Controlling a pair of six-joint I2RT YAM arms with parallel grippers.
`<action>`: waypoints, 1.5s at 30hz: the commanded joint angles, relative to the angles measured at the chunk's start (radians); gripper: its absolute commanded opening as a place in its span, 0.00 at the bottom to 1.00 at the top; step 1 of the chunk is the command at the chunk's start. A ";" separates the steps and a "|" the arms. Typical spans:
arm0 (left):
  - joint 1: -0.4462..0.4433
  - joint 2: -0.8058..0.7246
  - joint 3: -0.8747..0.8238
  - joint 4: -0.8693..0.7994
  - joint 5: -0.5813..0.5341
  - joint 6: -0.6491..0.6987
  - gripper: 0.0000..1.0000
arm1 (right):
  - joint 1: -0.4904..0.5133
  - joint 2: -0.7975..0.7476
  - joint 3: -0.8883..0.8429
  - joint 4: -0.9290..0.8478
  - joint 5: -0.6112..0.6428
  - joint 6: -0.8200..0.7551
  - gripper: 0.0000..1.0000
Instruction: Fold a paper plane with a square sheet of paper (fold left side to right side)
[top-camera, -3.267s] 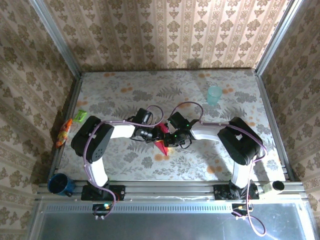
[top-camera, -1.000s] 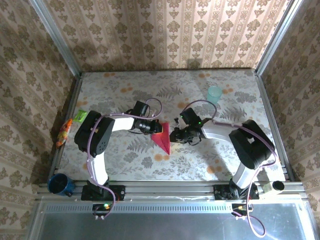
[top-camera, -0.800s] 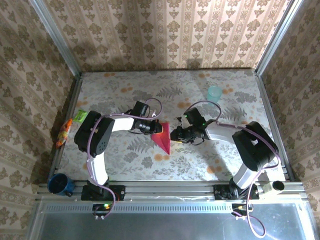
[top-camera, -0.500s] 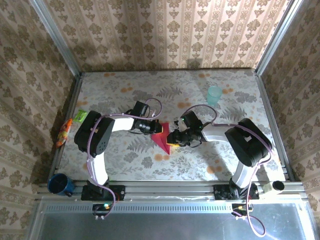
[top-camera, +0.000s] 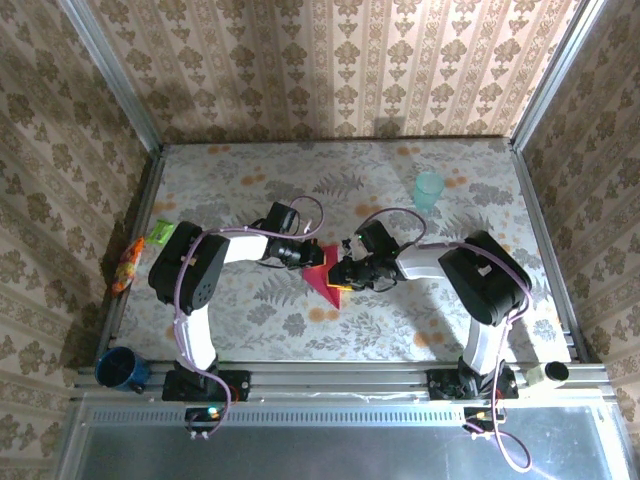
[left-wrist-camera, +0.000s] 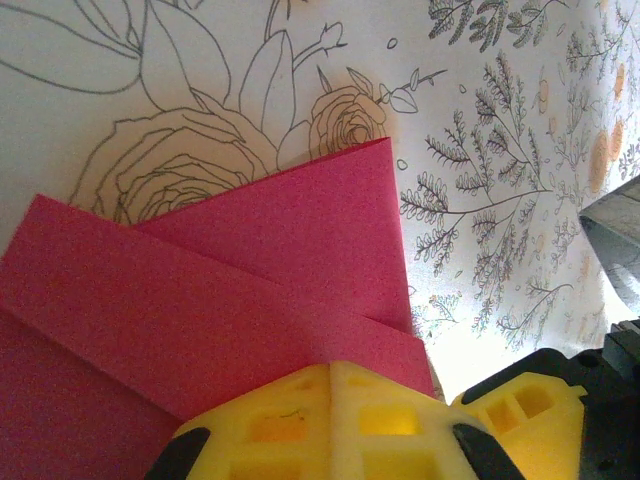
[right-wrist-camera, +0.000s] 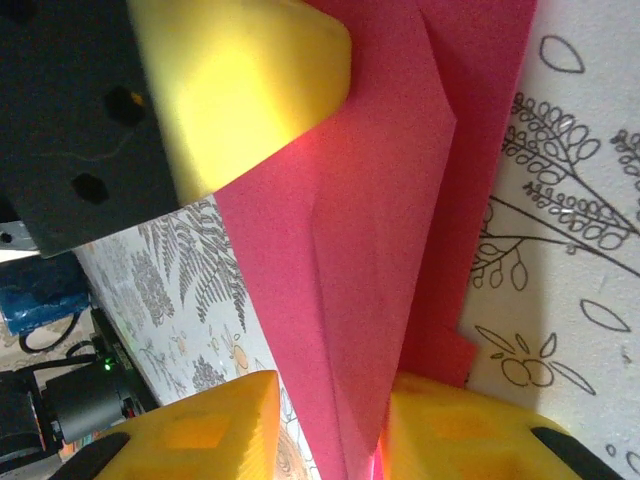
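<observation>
The worktop (top-camera: 250, 315) carries the folded red paper (top-camera: 320, 280) lying flat about midway between its left and right edges. The left gripper (top-camera: 307, 258), fingers closed together, presses on the paper's far part. The right gripper (top-camera: 339, 275) stands partly open astride the right edge. It should probably pinch only the top flap and crease slowly while the left pins the layers.

Left end effector (top-camera: 316, 257) closed, right end effector (top-camera: 337, 277) slightly parted, tips nearly meeting.
</observation>
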 joint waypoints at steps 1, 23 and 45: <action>-0.007 0.033 -0.027 -0.052 -0.063 -0.005 0.00 | 0.008 0.030 0.031 0.010 -0.029 0.002 0.32; -0.021 0.018 -0.057 -0.042 -0.094 -0.023 0.00 | 0.026 0.119 0.066 0.041 -0.066 0.025 0.21; -0.021 0.012 -0.048 -0.058 -0.101 -0.006 0.00 | -0.034 -0.130 -0.107 0.041 -0.105 0.041 0.27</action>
